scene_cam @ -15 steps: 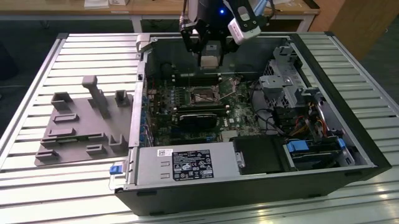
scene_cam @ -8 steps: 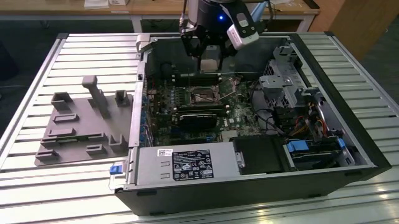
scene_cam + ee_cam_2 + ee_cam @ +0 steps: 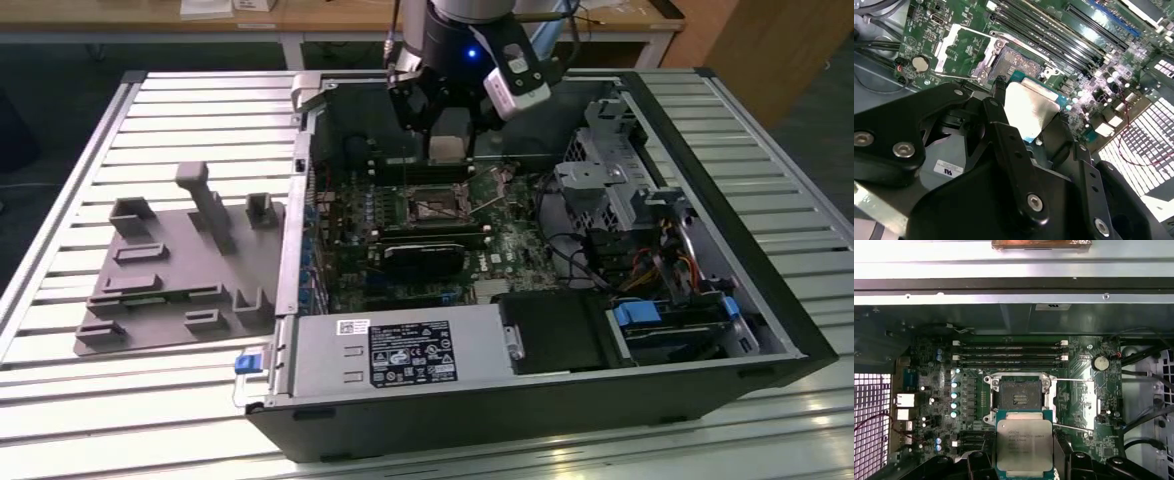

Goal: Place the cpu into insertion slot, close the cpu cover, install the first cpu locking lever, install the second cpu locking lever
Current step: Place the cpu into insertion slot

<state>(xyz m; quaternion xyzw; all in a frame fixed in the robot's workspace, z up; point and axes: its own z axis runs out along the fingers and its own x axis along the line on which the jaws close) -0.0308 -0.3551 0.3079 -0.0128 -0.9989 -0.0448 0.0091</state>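
Observation:
My gripper (image 3: 450, 146) hangs over the open computer case, shut on the cpu (image 3: 1024, 445), a flat square chip with a silvery top on a green base. Black fingers (image 3: 1061, 452) press on two opposite sides of the chip. In both wrist views the cpu (image 3: 1029, 112) floats just short of the insertion slot (image 3: 1019, 395), apart from it. The insertion slot (image 3: 1021, 62) lies bare, dark in the middle with a metal rim. The cpu cover (image 3: 1074, 400), a silver frame with a window, is swung open flat beside the socket. Two thin wire levers (image 3: 1074, 381) stand free along it.
Memory slots (image 3: 1011, 352) run along the far side of the socket, and a coin battery (image 3: 1100, 362) sits beyond the cover. A black heatsink block (image 3: 427, 255), a grey power supply (image 3: 387, 350) and drive cages with cables (image 3: 627, 200) crowd the case. A grey fixture plate (image 3: 174, 270) lies outside.

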